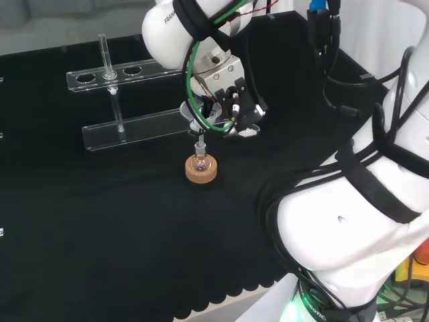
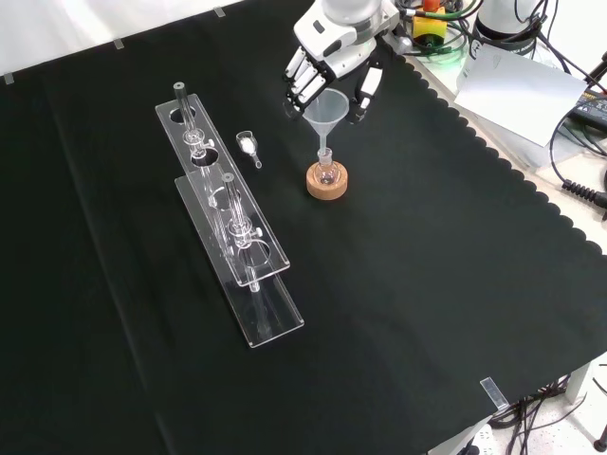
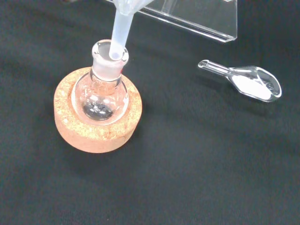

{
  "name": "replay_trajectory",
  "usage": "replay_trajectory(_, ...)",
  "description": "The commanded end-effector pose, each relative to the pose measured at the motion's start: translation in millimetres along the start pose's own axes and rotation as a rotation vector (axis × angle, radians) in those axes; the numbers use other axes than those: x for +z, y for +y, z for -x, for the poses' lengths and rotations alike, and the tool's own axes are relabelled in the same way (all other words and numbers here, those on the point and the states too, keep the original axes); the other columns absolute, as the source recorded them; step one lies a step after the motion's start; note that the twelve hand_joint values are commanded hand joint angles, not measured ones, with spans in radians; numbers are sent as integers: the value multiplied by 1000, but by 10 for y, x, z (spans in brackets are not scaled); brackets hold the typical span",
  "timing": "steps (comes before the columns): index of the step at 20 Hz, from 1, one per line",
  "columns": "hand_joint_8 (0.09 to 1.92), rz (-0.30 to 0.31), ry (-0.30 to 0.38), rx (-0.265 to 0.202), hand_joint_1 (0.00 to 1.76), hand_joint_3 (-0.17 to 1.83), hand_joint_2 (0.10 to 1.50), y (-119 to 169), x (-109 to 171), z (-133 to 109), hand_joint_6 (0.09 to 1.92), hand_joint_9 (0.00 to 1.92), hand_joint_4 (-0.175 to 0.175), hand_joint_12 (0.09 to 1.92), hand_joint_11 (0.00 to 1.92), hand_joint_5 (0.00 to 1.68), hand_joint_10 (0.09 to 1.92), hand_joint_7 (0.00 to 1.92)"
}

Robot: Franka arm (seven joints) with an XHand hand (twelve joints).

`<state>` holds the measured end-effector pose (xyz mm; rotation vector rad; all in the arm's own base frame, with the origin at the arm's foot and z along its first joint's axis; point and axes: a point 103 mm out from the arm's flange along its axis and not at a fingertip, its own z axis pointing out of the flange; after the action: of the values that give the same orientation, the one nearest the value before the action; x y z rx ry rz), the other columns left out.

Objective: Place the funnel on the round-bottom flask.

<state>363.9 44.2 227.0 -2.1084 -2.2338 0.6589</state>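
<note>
Translucent funnel (image 2: 325,112), stem in flask (image 3: 101,91)

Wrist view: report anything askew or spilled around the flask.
Nothing spilled. The funnel stem enters the round-bottom flask neck at a slant, against one side. The flask sits upright in its cork ring.

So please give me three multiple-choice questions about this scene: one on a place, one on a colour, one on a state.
1. Where does the round-bottom flask stand?
A. in a cork ring
B. in the clear rack
C. bare on the cloth

2. What colour is the powder in the glass scoop?
A. red
B. white
C. blue

3. Where is the funnel stem's tip?
A. lying on the cloth
B. at the flask's mouth
C. inside the scoop

Answers: 1 A, the ring surrounds the flask's bulb; 2 B, wrist view shows white powder; 3 B, the tip meets the neck opening.
</note>
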Motion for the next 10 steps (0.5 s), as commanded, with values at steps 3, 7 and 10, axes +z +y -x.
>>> replay_trajectory(3,638,-2,12,-1,883,-175,1162,26,81,26,777,962,8,1231,676,787,414,628)
replay_trajectory(7,639,-12,15,-5,882,-175,1163,43,127,23,777,962,7,1231,676,787,414,628)
replay_trajectory(10,639,-16,16,-6,882,-175,1164,55,149,12,778,962,7,1231,676,787,414,627)
